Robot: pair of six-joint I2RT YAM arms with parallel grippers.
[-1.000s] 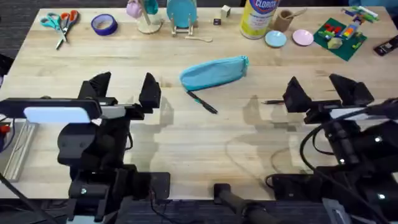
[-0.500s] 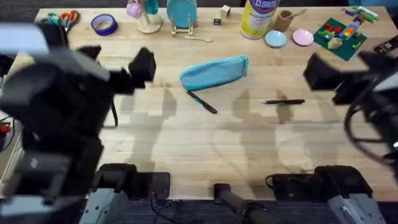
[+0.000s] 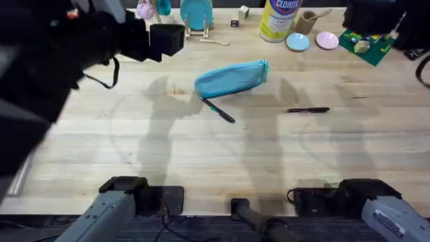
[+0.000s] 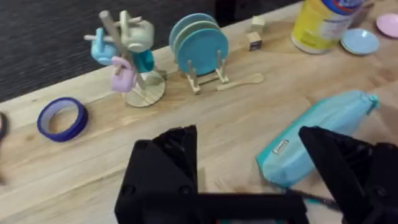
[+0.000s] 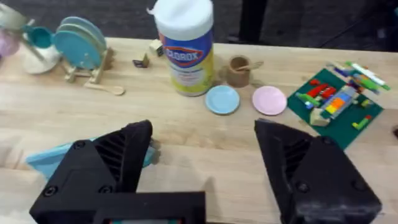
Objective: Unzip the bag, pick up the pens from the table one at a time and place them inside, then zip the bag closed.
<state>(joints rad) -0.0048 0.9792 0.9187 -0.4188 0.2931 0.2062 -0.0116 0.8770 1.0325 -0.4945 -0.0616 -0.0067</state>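
Two pens are lying on the table (image 3: 201, 154): one (image 3: 219, 111) is resting just below the bag (image 3: 232, 78), its long axis running diagonally from the pouch's lower left end down toward the right, and the other pen (image 3: 307, 109) is lying almost level, left to right, well to the right of the first. The bag is stretching across the table's middle, its long axis tilting slightly upward to the right, and in the overhead view I cannot tell whether its zipper is open. Compared with half a second ago, both arms are rising closer under the camera; the left gripper (image 3: 164, 40) is now sitting farther back, above and left of the bag, and the right arm is showing dark at the upper right corner over the building-brick board (image 3: 366, 44). The bag and pens are keeping their places. Seen from the left wrist, the left gripper (image 4: 270, 174) is standing open with the bag (image 4: 317, 134) between and beyond its fingers. The right gripper (image 5: 202, 168) is also spread wide, holding nothing, facing the Clorox canister (image 5: 183, 46) and small plates (image 5: 222, 99).
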